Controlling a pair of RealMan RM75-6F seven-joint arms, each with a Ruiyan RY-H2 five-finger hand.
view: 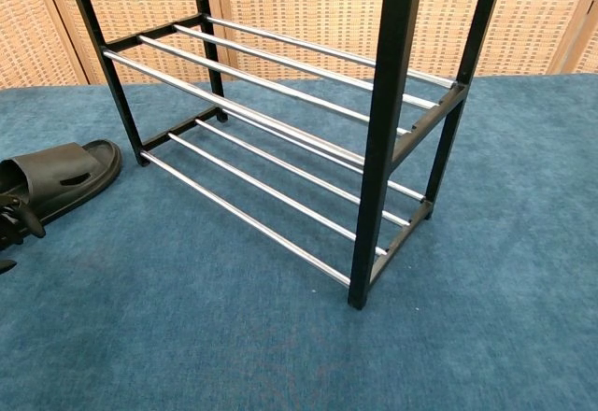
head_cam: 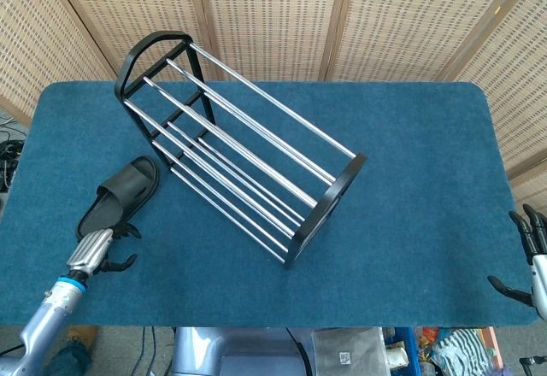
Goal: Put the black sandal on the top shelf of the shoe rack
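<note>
Left hand is the one we must use: it sits at the heel end of the sandal, near the table's front left corner, and it holds nothing. Its fingers look spread, their tips over the table just right of the heel; in the chest view only the dark fingertips enter at the left edge, so we cannot say if they touch the sole.

Our right hand waits at the front right corner, fingers apart, well away from the sandal, so it is of no use for this grasp.

We see the sandal lying flat on the table's left side, just beside the rack. Its long axis runs diagonally, heel toward the front left corner and toe toward the rack's left end. From our left hand the sandal therefore extends away and to the right, so we judge the hand should advance along this axis.
</note>
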